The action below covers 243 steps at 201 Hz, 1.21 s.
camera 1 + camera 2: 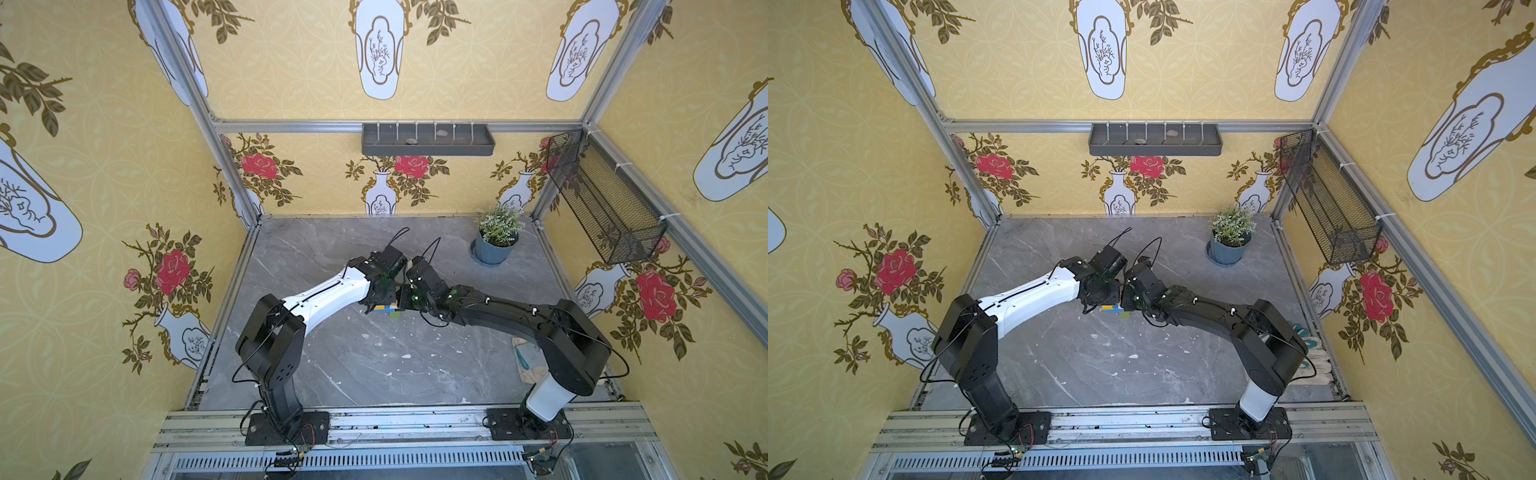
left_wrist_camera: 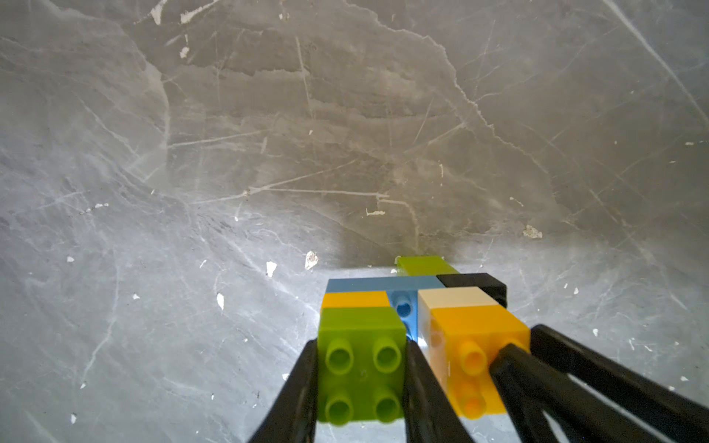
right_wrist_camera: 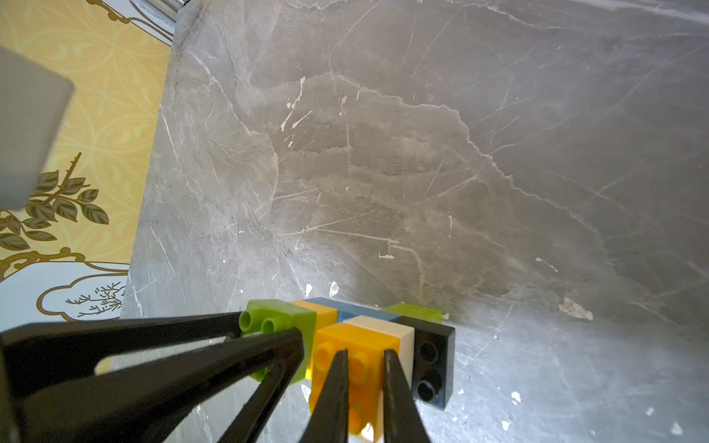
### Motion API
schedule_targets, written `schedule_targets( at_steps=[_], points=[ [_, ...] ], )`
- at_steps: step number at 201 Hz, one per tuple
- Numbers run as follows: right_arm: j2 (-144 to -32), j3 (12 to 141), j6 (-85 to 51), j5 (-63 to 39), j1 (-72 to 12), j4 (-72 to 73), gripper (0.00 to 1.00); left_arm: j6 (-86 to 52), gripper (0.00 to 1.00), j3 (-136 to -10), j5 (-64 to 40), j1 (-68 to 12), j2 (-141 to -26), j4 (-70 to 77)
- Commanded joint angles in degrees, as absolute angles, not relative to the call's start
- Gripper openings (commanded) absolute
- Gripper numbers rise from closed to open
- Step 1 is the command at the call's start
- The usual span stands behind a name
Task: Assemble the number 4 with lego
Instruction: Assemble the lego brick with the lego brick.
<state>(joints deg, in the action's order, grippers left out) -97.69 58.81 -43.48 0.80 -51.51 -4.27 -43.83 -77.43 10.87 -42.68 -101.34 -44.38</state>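
Both arms meet on the number 4 [image 1: 386,309]. It is held above mid-table [image 1: 374,374], well apart from the potted plant [image 1: 498,235], to the plant's left and nearer the arm bases. In both top views only a sliver of blue, yellow and green shows under the wrists.

Left gripper [image 2: 360,356]: fingers [image 2: 299,391] clamp the lime green 2x2 [image 2: 362,326], one on each side wall, studs facing the wrist camera.

Right gripper [image 3: 364,354]: fingers [image 3: 333,391] are nearly together, tips on the studded face of the yellow 2x2 [image 3: 356,339], nipping a stud between them. This brick is just beside the green one.

Cluster, left wrist view: the blue bar [image 2: 383,284] runs across behind both gripped bricks. A second yellow brick [image 2: 355,299] is joined between the green 2x2 and the bar. The white brick [image 2: 452,297] butts against the gripped yellow 2x2, with the black brick [image 2: 475,282] touching it on the far side. A second lime green brick [image 2: 426,264] is beyond the bar.

The cluster is held up off the marble.
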Motion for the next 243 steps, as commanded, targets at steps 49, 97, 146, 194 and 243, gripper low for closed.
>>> schedule_targets(
  at_steps=[49, 97, 146, 194, 243],
  points=[
    [-99.87, 56.07, -42.93, -0.44, -51.60, -31.53, 0.13, -46.09, 0.21, -73.17, 7.47, -42.46, -100.63, -45.38],
    [-100.18, 56.30, -42.73, -0.49, -51.51, -31.79, 0.13, -46.58, 0.20, -71.61, 6.38, -42.41, -100.46, -43.95],
    [-101.00, 57.14, -42.36, -0.69, -51.43, -32.16, 0.13, -46.90, 0.18, -68.37, 5.97, -42.36, -99.03, -42.03],
    [-101.59, 57.31, -42.25, -0.80, -51.30, -32.08, 0.13, -46.84, 0.17, -68.89, 6.47, -42.49, -98.93, -42.26],
    [-101.60, 57.13, -42.11, -0.97, -51.16, -32.23, 0.13, -48.38, 0.18, -67.65, 5.86, -42.19, -97.40, -40.35]
  ],
)
